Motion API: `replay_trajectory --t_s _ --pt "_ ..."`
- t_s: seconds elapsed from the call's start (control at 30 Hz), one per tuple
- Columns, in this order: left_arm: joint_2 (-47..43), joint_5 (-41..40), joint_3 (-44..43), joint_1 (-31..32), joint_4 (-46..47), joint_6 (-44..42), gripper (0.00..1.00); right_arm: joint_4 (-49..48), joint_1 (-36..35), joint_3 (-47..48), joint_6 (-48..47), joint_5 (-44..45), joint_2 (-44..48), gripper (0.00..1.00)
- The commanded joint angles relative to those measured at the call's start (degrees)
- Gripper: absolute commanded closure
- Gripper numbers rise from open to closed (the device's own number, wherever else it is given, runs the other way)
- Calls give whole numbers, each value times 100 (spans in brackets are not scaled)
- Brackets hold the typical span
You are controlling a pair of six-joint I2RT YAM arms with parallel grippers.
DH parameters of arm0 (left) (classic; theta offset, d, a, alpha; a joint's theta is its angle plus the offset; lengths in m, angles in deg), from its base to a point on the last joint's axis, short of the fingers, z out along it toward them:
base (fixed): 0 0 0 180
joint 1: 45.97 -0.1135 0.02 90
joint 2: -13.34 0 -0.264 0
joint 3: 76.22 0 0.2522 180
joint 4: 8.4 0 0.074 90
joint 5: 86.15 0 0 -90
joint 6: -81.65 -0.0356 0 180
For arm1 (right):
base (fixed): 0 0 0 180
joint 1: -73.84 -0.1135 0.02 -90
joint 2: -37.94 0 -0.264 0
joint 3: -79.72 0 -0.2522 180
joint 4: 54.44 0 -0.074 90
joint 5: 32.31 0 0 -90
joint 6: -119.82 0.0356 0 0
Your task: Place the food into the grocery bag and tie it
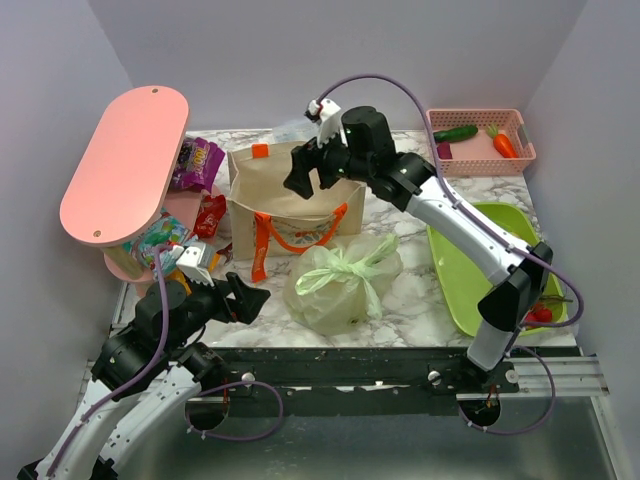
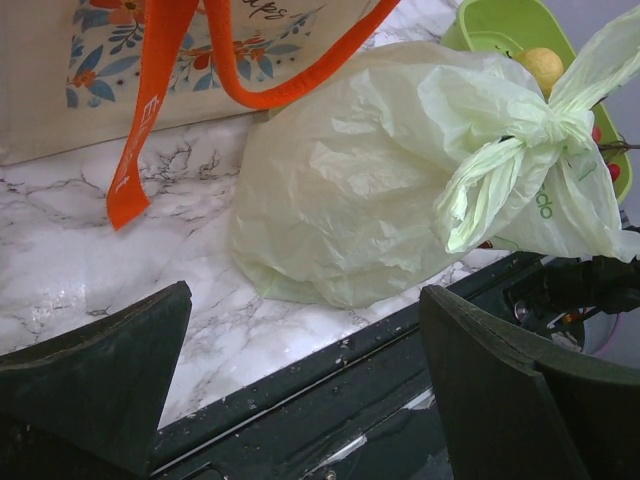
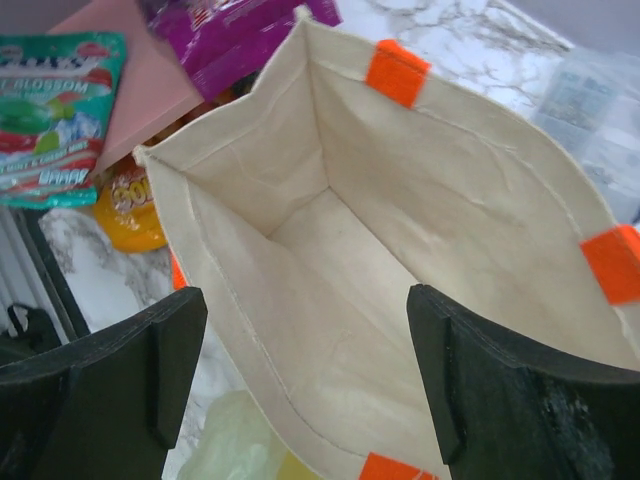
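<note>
1. Grocery bag (image 1: 343,282) sits knotted on the table (image 1: 420,305), just in front of the canvas tote (image 1: 285,200).
2. Thin, crinkly film; I judge it light, soft and easily torn. I'd grip at the knot (image 2: 545,130).
3. Left gripper (image 1: 243,297): jaws wide, empty, beside the bag.
4. Right gripper (image 1: 303,172): jaws wide, empty, over the tote.

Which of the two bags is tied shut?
The pale green plastic bag near the front edge; its handles are knotted, while the canvas tote behind stands open.

grocery bag (image 1: 338,290) before tote (image 1: 283,190), tray (image 1: 456,272) right
</note>
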State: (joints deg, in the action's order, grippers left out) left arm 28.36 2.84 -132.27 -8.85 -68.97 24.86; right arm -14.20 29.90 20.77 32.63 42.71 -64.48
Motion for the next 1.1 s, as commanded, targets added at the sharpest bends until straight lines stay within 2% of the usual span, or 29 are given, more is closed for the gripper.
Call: replay_trajectory --t_s 0.0,0.13,0.23,0.4,0.53,0.73,0.8,0.87,1.0,1.07 --pt "-97 70 1 -39 18 -56 2 -173 -44 -232 744 1526 651 11" --pt "-213 -247 -86 -31 -92 28 1 71 -39 -521 866 3351 1012 5" --pt "-268 -420 -145 -32 -178 37 1 382 -33 -740 898 4104 1127 1" --pt "-354 -526 -183 -38 -217 84 2 929 -29 -913 1028 4169 883 0" --pt "-305 -594 -413 -34 -385 48 2 931 31 -1036 1132 4084 540 0" --pt "95 -836 -1516 -35 -889 -16 2 885 226 -938 1171 4081 63 4" --pt "298 -1148 -1875 -32 -1090 -171 2 893 285 -944 1178 4016 -10 12" --pt "604 -1624 -2280 -37 -1347 -306 1 904 306 -1029 1175 4083 -35 29" --pt "1364 -2284 -3089 -35 -1814 -476 6 894 347 -1358 1146 4196 118 72" --pt "1750 -2488 -3390 -34 -2000 -548 8 877 367 -1548 1102 4323 253 86"
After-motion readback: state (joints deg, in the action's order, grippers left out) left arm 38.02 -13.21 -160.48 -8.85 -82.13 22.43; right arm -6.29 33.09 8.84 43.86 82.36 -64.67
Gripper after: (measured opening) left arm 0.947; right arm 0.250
